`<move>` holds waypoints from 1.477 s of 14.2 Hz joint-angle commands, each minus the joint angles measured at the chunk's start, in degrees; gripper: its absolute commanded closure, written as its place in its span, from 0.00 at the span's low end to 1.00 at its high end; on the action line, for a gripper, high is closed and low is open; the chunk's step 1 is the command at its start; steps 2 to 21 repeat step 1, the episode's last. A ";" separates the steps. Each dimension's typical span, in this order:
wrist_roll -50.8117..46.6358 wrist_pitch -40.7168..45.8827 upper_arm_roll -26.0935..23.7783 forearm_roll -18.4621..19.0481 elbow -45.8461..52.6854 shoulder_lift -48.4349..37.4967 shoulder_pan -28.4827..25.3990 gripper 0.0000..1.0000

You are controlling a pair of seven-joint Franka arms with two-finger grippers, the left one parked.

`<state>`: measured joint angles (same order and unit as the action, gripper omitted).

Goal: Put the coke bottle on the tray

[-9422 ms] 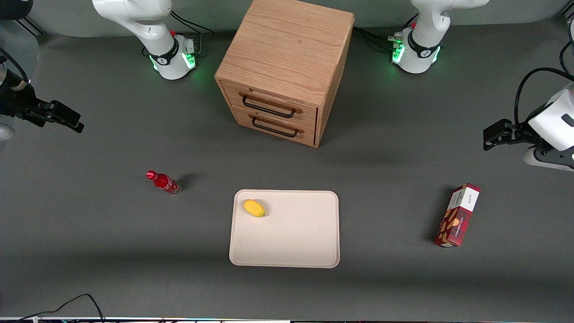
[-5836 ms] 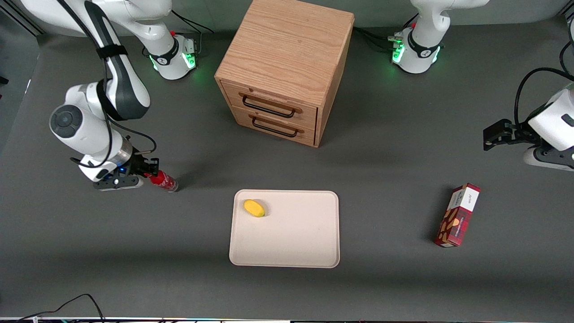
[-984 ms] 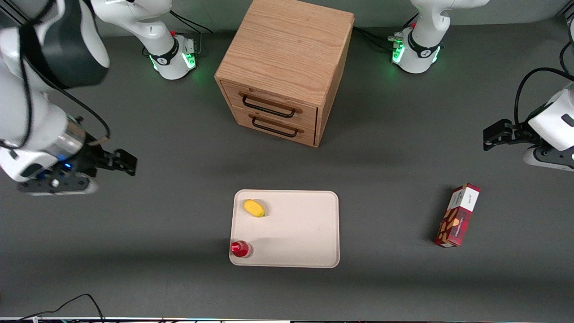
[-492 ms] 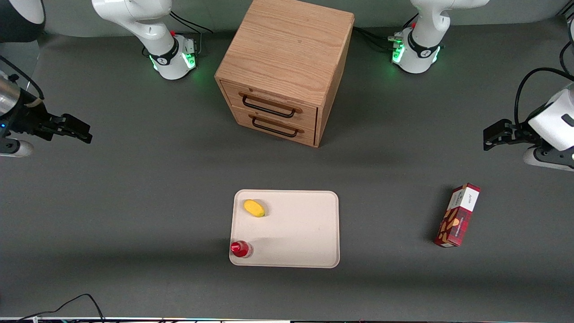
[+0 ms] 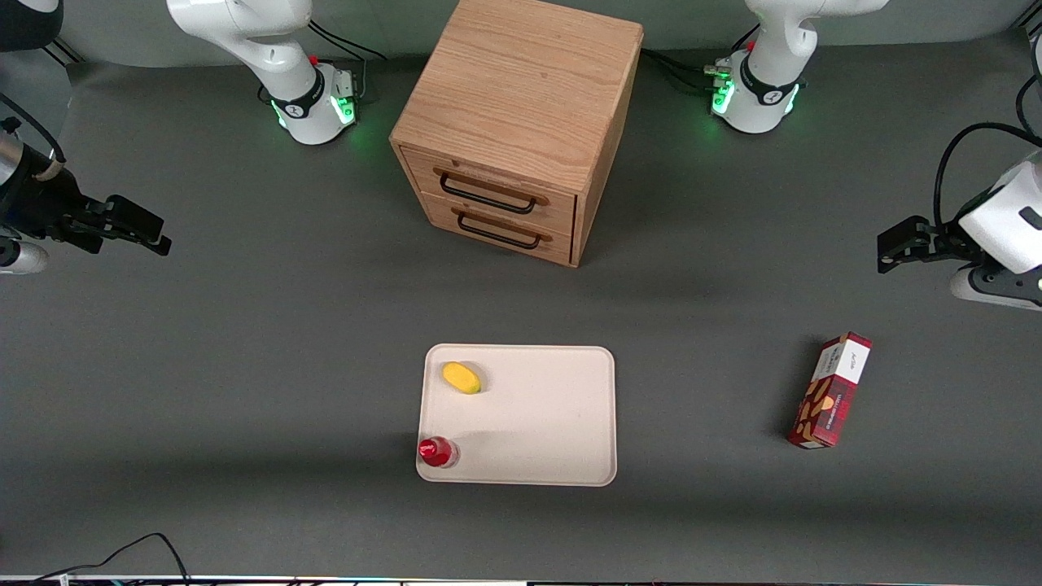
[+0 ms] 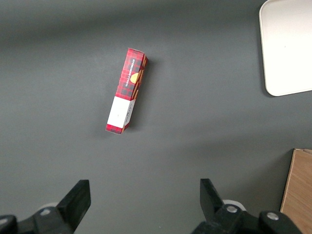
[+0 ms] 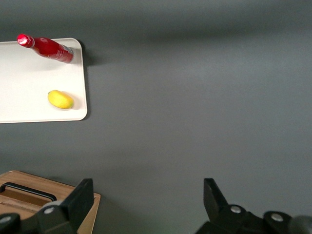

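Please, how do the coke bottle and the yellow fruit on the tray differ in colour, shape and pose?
The coke bottle is red and slim; the yellow fruit is yellow and a rounded oval. The bottle stands upright with its cap up; the fruit lies flat. The bottle is at the tray corner nearer the front camera; the fruit is at a corner farther from it. Both rest on the tray, apart. The claw is away, toward the working arm's end.

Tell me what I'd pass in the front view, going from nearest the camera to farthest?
Coke bottle standing on the tray → yellow fruit on the same tray → wooden drawer cabinet. The open claw hovers off toward the working arm's end.
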<state>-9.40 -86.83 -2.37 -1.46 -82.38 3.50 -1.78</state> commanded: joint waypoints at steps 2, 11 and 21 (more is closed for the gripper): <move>-1.14 0.87 -0.27 -0.56 0.46 -0.95 0.03 0.00; -1.14 0.87 -0.27 -0.56 0.46 -0.95 0.03 0.00; -1.14 0.87 -0.27 -0.56 0.46 -0.95 0.03 0.00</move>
